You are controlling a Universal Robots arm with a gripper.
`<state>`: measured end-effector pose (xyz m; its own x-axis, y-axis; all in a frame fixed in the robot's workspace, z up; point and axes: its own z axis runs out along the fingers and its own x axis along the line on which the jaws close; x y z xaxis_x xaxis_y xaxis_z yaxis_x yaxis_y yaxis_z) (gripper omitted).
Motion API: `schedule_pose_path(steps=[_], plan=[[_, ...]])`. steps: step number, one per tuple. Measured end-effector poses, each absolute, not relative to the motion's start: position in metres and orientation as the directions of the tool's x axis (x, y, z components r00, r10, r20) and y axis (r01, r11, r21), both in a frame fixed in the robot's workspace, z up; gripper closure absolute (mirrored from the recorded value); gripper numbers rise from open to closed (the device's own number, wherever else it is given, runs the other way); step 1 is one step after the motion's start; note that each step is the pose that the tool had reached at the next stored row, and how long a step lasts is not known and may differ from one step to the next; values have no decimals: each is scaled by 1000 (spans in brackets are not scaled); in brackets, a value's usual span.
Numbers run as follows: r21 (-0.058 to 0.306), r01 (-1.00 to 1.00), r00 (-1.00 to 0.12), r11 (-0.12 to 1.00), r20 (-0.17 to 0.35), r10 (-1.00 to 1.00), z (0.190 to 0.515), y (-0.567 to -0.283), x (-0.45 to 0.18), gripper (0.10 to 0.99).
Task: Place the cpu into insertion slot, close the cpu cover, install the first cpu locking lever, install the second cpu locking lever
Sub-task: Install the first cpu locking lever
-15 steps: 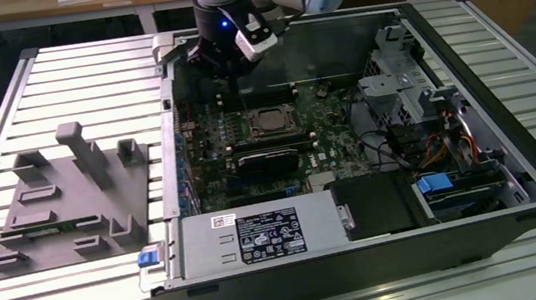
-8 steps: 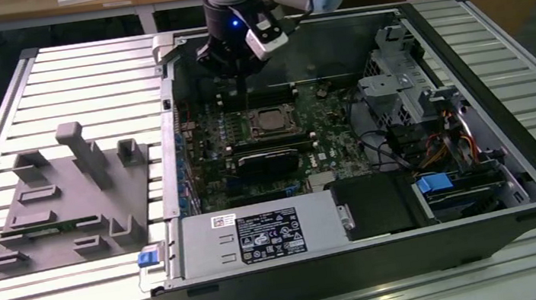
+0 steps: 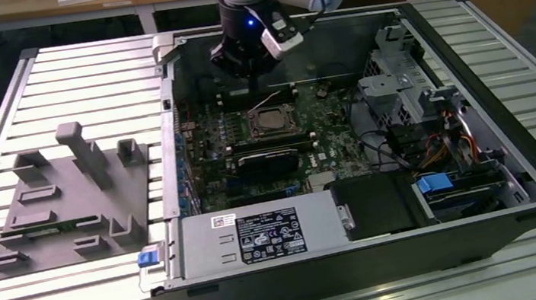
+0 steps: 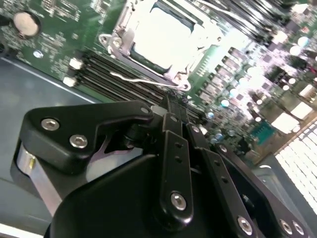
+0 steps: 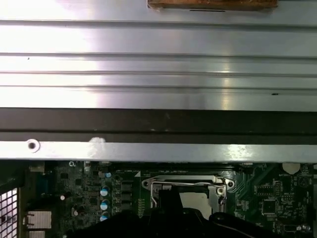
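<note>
Above a green circuit board [image 4: 54, 29], the black gripper [image 4: 171, 100], fingers together, hovers beside a thin silvery wire locking lever [image 4: 143, 81], probably stiff and springy, best pressed near its hooked end.

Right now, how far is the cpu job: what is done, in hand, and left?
Done, it seems: the cpu sits in the slot, the cover lying flat around it. In hand: the gripper is at the end of a thin wire lever beside the slot. Left: that lever looks unlatched; the second lever I cannot judge.
</note>
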<state>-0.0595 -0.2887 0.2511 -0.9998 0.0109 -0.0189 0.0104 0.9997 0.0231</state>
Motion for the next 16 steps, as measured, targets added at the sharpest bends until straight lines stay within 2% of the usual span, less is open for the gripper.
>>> schedule_pose_path(steps=[3,7,16], plan=[[23,11,-1000,1000,-19,11,251,-289,-59,980],[44,9,-1000,999,-26,10,249,-289,-59,980],[44,-20,-999,999,-31,-18,239,-288,-53,980]])
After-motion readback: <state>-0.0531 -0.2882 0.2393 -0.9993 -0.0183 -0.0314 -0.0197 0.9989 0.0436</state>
